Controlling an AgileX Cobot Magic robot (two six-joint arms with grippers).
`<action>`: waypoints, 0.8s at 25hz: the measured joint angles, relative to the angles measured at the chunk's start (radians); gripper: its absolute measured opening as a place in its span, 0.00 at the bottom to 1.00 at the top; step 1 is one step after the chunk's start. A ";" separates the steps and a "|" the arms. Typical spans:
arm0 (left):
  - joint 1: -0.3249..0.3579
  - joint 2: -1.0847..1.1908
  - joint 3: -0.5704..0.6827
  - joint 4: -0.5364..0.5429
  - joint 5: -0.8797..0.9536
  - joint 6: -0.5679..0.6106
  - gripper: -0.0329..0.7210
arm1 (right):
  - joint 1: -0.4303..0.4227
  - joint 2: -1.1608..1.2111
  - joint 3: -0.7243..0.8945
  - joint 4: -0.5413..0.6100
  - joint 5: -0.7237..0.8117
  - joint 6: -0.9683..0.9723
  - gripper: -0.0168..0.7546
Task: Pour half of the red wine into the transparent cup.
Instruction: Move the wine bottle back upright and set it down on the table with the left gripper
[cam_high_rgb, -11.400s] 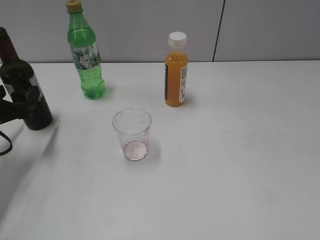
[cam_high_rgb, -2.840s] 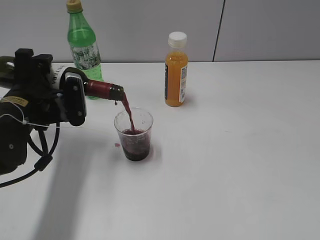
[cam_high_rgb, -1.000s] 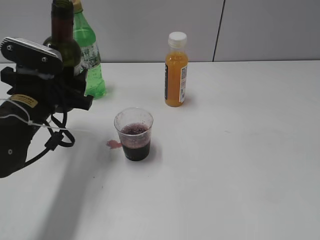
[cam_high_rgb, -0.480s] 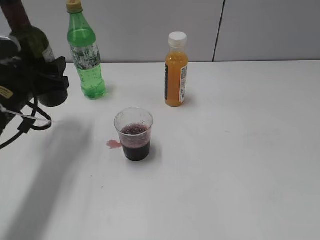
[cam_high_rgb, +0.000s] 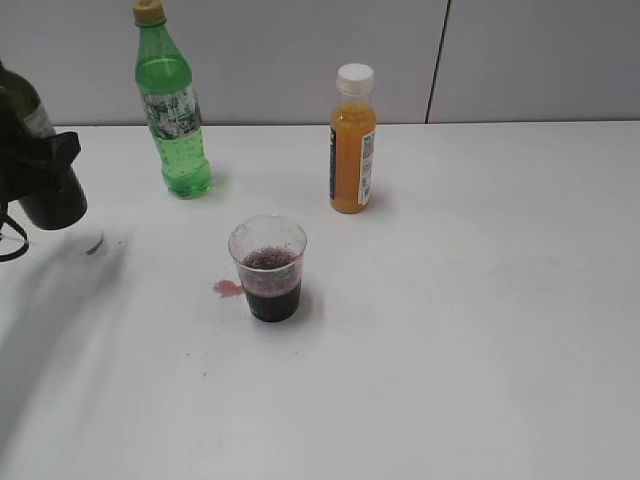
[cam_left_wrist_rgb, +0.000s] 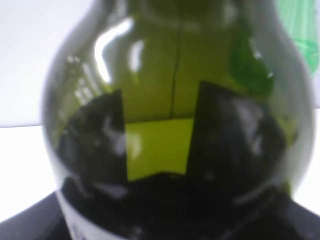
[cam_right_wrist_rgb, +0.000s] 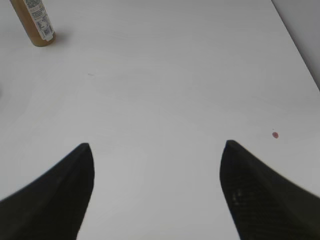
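1. The wine bottle (cam_high_rgb: 30, 150) at nine o'clock in the exterior view is cut by the left edge; its neck and most of its label are out of sight.
2. The left gripper (cam_high_rgb: 45, 175) shows only as a dark mass over the bottle's lower body; its fingers cannot be told apart.
3. In the left wrist view the bottle (cam_left_wrist_rgb: 172, 100) fills the picture, blurred, its neck and base cropped.
4. The orange juice bottle (cam_right_wrist_rgb: 34, 22) at eleven o'clock in the right wrist view loses its top to the edge.
5. The right gripper (cam_right_wrist_rgb: 157, 187) has its finger bases cut off below.
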 joint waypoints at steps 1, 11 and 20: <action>0.009 0.014 -0.012 0.014 0.000 -0.007 0.77 | 0.000 0.000 0.000 0.000 0.000 0.000 0.79; 0.041 0.158 -0.154 0.060 0.003 -0.044 0.77 | 0.000 0.000 0.000 0.000 0.000 0.001 0.79; 0.041 0.249 -0.247 0.074 0.004 -0.056 0.77 | 0.000 0.000 0.000 0.000 0.000 0.000 0.79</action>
